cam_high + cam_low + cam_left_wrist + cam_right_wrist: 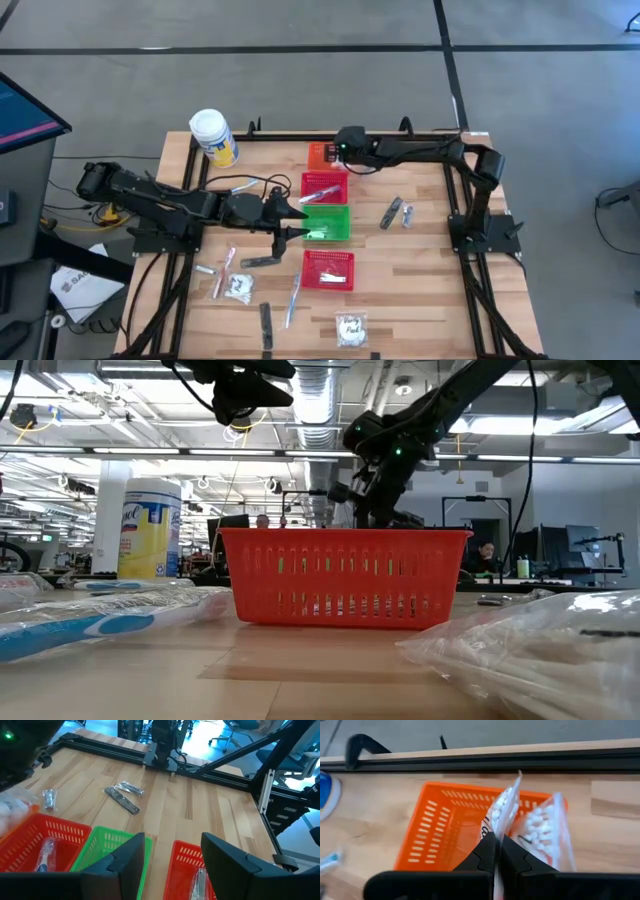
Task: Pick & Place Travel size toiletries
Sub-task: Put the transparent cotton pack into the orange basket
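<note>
Right wrist view | my right gripper (498, 851) pinched tight on a clear sachet (502, 812) over the orange basket (450, 825) | left gripper (170, 855) part open, nothing in it, above the green basket (102, 847)

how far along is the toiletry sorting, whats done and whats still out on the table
Partly done. Items already lie in the upper red basket, the green basket and the lower red basket. In hand: the right claw, shut on a clear sachet, is above the orange basket. The left claw is open and empty by the green basket. Left: loose items on both sides, such as the dark strip.
</note>
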Motion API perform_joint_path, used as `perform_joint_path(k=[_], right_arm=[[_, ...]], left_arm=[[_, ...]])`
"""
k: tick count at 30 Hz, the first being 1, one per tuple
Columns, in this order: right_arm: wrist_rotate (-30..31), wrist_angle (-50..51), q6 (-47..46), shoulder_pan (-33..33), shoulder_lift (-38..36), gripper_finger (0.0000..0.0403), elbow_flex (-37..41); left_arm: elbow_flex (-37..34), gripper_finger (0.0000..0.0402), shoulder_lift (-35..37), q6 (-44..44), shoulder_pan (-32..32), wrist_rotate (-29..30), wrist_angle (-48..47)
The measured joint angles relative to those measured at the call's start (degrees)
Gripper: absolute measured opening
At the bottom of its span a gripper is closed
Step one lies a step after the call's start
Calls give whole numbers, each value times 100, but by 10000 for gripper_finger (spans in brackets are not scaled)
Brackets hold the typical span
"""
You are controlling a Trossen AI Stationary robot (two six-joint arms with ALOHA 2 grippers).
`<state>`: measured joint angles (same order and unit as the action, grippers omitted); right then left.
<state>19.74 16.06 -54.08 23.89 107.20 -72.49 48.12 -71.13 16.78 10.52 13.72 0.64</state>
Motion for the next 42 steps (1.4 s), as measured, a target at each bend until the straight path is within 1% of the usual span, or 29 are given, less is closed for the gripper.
perform_joint_path(k=[4,12,18,24,28,36,42], right_arm=[[121,36,2,-23,0,0,0],[50,534,54,67,0,0,0],[-330,435,214,62,-2,13,0],[-346,451,306,62,-2,28,0],[-501,450,310,62,-6,31,0],[-598,448,367,62,-7,33,0],[-604,449,430,64,-7,53,0]], left_arm=[[0,186,0,-28,0,0,16],[0,186,0,-44,0,0,29],[0,186,0,-44,0,0,31],[0,186,0,-44,0,0,31],[0,186,0,-44,0,0,31],[0,186,0,-44,0,0,31],[0,186,0,-44,0,0,31]])
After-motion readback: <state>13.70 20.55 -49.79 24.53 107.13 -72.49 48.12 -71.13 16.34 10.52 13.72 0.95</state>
